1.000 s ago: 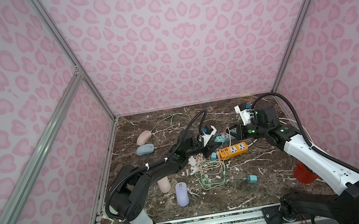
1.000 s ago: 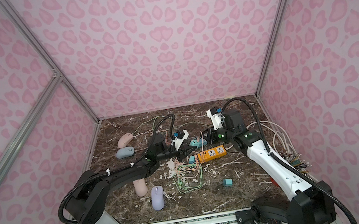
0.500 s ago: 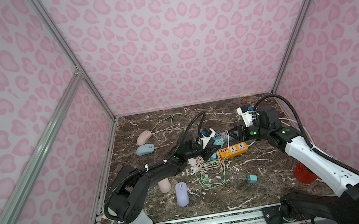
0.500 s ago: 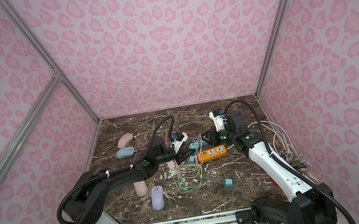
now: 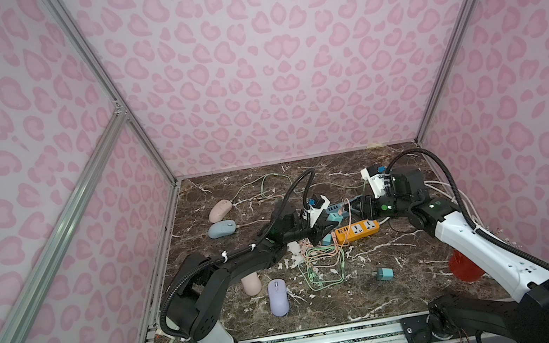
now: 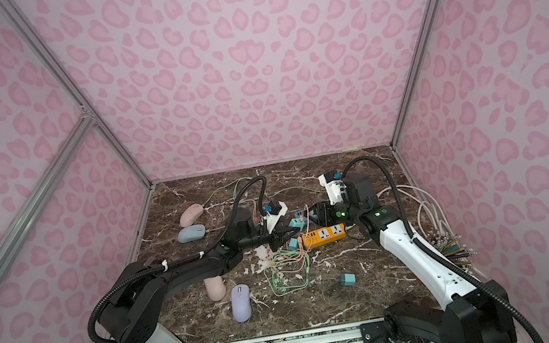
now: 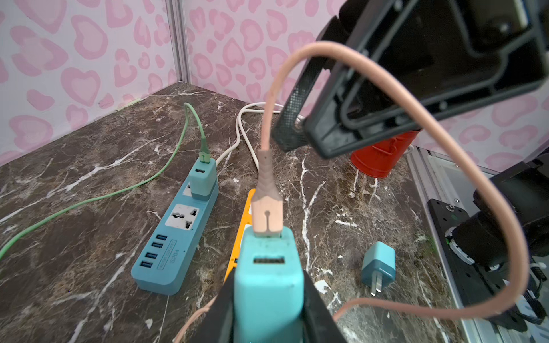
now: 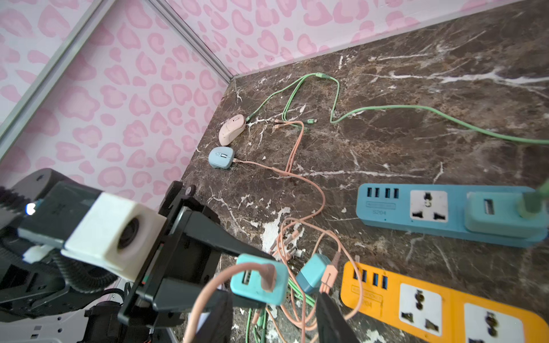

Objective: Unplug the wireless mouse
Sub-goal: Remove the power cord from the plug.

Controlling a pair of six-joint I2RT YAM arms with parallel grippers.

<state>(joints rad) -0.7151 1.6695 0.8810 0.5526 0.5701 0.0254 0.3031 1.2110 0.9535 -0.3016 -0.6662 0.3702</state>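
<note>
Pale blue rounded plastic wireless mouse (image 8: 221,157) lies flat at the far left of the brown white-veined marble tabletop (image 5: 376,293), close to the left wall and just nearer than a matte pink mouse (image 8: 232,129). A thin peach cable (image 8: 297,178) meets the blue mouse's edge, runs right across the marble and loops up to a flat peach USB plug seated in a smooth teal plastic charger cube (image 7: 267,267). Left gripper (image 7: 269,311) is clamped on that cube, one black finger pressed on each side, and holds it off the table. Right gripper (image 8: 273,308) faces the cube from the right, its two black fingers apart and gripping nothing; the peach loop hangs outside them. Below the cube lies a glossy orange power strip (image 8: 430,303). Just beyond it is a long blue power strip (image 7: 178,237) with a second teal charger (image 7: 202,178) plugged in and a green cable (image 7: 184,142) running from it. A third teal charger (image 7: 378,264) lies loose, prongs showing. A tangle of green and peach cords sits mid-table. A lilac mouse (image 5: 278,297) lies near left. A red bucket (image 7: 383,157) stands at the right edge.
</note>
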